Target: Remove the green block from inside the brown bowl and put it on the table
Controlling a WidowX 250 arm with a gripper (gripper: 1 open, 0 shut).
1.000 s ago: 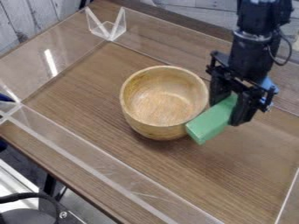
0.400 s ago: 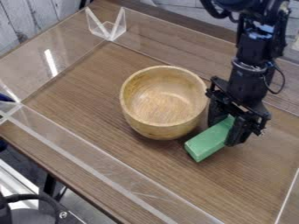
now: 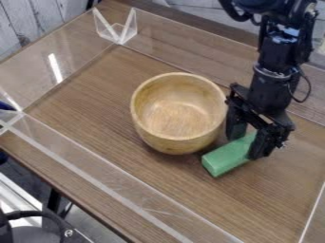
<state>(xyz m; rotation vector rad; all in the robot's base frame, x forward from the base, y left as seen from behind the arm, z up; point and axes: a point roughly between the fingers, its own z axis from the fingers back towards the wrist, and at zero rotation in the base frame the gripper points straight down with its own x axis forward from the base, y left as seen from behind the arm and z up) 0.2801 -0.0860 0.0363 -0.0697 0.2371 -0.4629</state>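
The green block (image 3: 225, 159) lies on the table (image 3: 89, 95) just right of the brown bowl (image 3: 162, 140), its near end on the wood. The bowl's inside shows only bare wood. My gripper (image 3: 253, 144) points down over the block's far end, with one black finger on each side of it. Whether the fingers press the block or stand off it cannot be made out.
Low clear acrylic walls (image 3: 76, 163) edge the tabletop on the near and left sides. A small clear acrylic piece (image 3: 117, 27) stands at the far left corner. The black arm (image 3: 279, 47) rises at the right.
The gripper has come down beside the bowl with the green block, whose near end now sits on the table. Between the last earlier frame and now almost nothing has shifted.
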